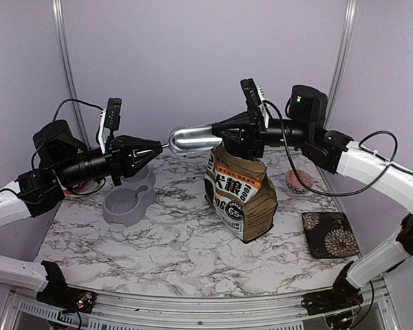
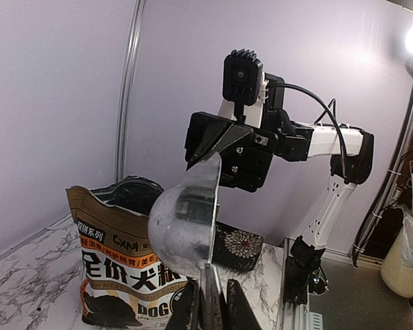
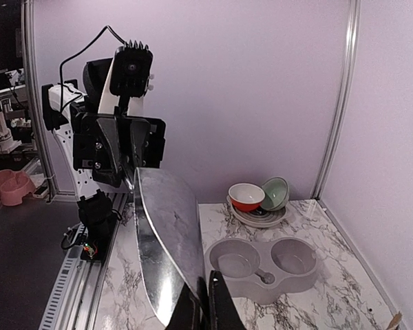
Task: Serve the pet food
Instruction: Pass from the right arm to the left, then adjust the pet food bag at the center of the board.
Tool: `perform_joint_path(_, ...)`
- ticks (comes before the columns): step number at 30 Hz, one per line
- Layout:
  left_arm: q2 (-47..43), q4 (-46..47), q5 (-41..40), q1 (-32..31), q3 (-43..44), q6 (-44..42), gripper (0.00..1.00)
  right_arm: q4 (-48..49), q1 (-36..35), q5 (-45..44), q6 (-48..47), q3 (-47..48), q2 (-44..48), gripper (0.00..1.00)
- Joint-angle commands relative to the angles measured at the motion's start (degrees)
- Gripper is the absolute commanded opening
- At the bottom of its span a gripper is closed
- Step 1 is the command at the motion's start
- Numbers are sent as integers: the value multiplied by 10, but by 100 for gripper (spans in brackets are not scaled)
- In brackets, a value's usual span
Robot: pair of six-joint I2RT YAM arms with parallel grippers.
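A silver metal scoop (image 1: 193,137) hangs in the air between both arms, above the brown-and-white dog-food bag (image 1: 239,192). My left gripper (image 2: 213,282) is shut on the scoop's thin handle, with the scoop bowl (image 2: 182,220) just ahead of its fingers. My right gripper (image 3: 201,280) is shut on the front lip of the scoop (image 3: 162,234). From above, the left gripper (image 1: 160,146) and the right gripper (image 1: 217,128) face each other across the scoop. The bag's torn top (image 2: 134,192) is dark inside. No pet food shows.
A grey double pet bowl (image 1: 129,201) sits at the left below the left arm. Stacked bowls (image 3: 258,199) stand behind it by the wall. A small red-patterned bowl (image 1: 298,181) and a dark floral square mat (image 1: 329,234) lie at the right.
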State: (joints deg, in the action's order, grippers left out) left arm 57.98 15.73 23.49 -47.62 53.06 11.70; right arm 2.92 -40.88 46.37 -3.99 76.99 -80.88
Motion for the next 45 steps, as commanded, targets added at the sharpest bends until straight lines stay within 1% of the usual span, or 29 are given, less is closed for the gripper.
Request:
perform_joint_path(1, -4, 25, -26, 2, -14, 8, 0, 5, 2, -28, 17, 31, -4, 5)
perform_joint_path(3, -8, 25, -43, 2, -20, 8, 0, -11, 2, -51, 15, 40, -8, 11)
perform_joint_path(4, -11, 26, -52, 2, -24, 9, 0, -19, 2, -60, 14, 44, -10, 18)
perform_joint_path(7, -24, 27, -80, 2, -35, 8, 0, -40, 3, -105, 11, 57, -13, 44)
perform_joint_path(9, -33, 27, -101, 2, -45, 5, 0, -49, 4, -138, 13, 64, -12, 52)
perform_joint_path(11, -44, 27, -124, 3, -56, -1, 0, -56, 5, -176, 19, 68, -8, 55)
perform_joint_path(13, -56, 27, -158, 3, -69, -8, 0, -65, 6, -220, 24, 71, -5, 56)
perform_joint_path(18, -75, 31, -237, 9, -102, -25, 0, -102, 6, -346, 54, 86, -7, 56)
perform_joint_path(19, -75, 36, -249, 10, -106, -24, 0, -111, 6, -366, 60, 92, -11, 56)
perform_joint_path(21, -73, 51, -269, 15, -108, -11, 0, -134, 6, -378, 70, 112, -22, 56)
perform_joint_path(22, -69, 57, -275, 20, -107, 0, 0, -147, 6, -368, 70, 124, -28, 56)
perform_joint_path(26, -37, 69, -265, 34, -78, 44, 0, -204, 6, -267, 41, 196, -69, 57)
perform_joint_path(28, -22, 67, -242, 34, -50, 32, 0, -222, 6, -240, 28, 226, -94, 57)
perform_joint_path(31, -19, 51, -228, 35, -8, 14, 0, -231, 7, -215, 24, 273, -133, 56)
perform_joint_path(33, -14, 35, -215, 35, 14, 6, 0, -220, 7, -183, 28, 276, -145, 55)
perform_joint_path(35, -15, 34, -196, 35, 12, 6, 0, -192, 7, -150, 34, 255, -143, 54)
perform_joint_path(39, -27, 35, -149, 34, 6, 21, 0, -131, 7, -91, 21, 145, -99, 52)
perform_joint_path(41, -36, 36, -133, 34, 9, 42, 0, -95, 7, -62, 22, 96, -67, 52)
perform_joint_path(43, -44, 36, -119, 35, 10, 67, 0, -80, 8, -32, 34, 72, -41, 52)
perform_joint_path(45, -46, 37, -102, 33, 11, 93, 0, -66, 8, -22, 45, 45, -14, 52)
